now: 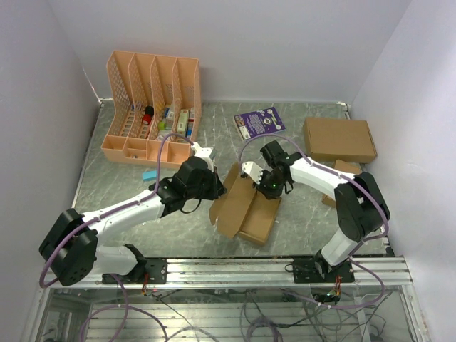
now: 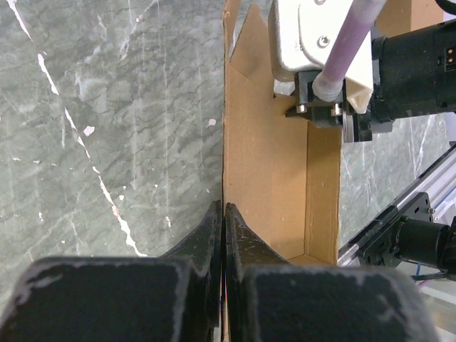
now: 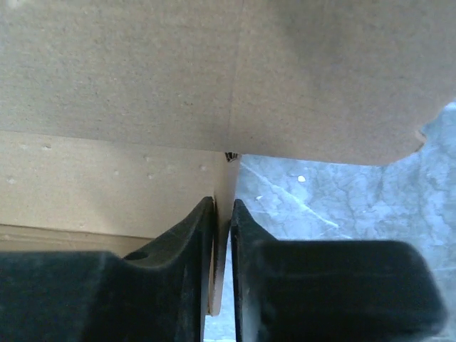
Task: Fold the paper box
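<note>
left claw is clenched on the paper box. the edge of one thin upright cardboard wall runs straight down into the slit between its two black fingers. right claw is pinched on another panel of the same box, and a brown edge shows between its fingertips, with a broad flap hanging overhead in that wrist view.

the box lies half opened near the middle of the table, between the two arms and a little toward the near side. one side is raised and the rest lies lower on the surface.

the tabletop is grey-green stone-patterned sheet with pale veins and a few white flecks. it shows plainly beside the box in the left wrist view. pale lilac-white walls close it in on the left, far and right sides. an aluminium rail runs along the near edge and carries both arm bases, with loose cables below it.

a pink file rack holding small items stands at the far left. a small blue piece lies just in front of it. a purple packet lies flat near the far middle. a large brown cardboard box sits closed at the far right. a second small carton is just in front of it, partly hidden behind the right arm.
</note>
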`<state>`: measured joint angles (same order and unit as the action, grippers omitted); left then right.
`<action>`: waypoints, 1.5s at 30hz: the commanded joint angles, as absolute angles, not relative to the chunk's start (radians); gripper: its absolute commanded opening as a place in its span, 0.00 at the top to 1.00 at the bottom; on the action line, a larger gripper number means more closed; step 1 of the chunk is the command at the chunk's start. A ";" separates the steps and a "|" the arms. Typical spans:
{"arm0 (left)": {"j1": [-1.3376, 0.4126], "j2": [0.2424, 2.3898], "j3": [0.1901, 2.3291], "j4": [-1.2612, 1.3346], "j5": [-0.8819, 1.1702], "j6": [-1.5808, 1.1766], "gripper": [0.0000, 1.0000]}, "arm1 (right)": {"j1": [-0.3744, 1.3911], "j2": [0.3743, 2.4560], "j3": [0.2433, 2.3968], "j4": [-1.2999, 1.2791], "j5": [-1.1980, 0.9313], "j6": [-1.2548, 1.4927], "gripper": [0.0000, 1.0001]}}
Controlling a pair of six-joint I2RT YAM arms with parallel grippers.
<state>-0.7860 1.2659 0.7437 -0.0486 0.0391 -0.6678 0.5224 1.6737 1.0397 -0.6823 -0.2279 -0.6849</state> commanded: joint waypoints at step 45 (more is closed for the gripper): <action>-0.778 1.269 0.794 -0.019 0.094 -0.649 0.93 | 0.508 1.539 0.797 -0.351 -0.131 -0.668 1.00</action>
